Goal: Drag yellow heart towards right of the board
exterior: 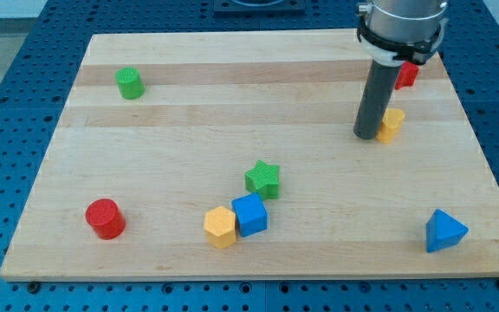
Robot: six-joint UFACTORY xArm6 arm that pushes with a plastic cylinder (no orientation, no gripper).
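The yellow heart (392, 125) lies on the wooden board (189, 113) in the upper right part of the view, partly hidden by my rod. My tip (366, 136) rests on the board right against the heart's left side. A red block (405, 74) sits just above the heart, partly hidden behind the arm, so its shape is unclear.
A green cylinder (130, 83) stands at the upper left. A red cylinder (105, 217) is at the lower left. A green star (263, 178), a blue cube (250, 214) and a yellow hexagon (220, 227) cluster at the bottom centre. A blue triangle (444, 230) is at the lower right.
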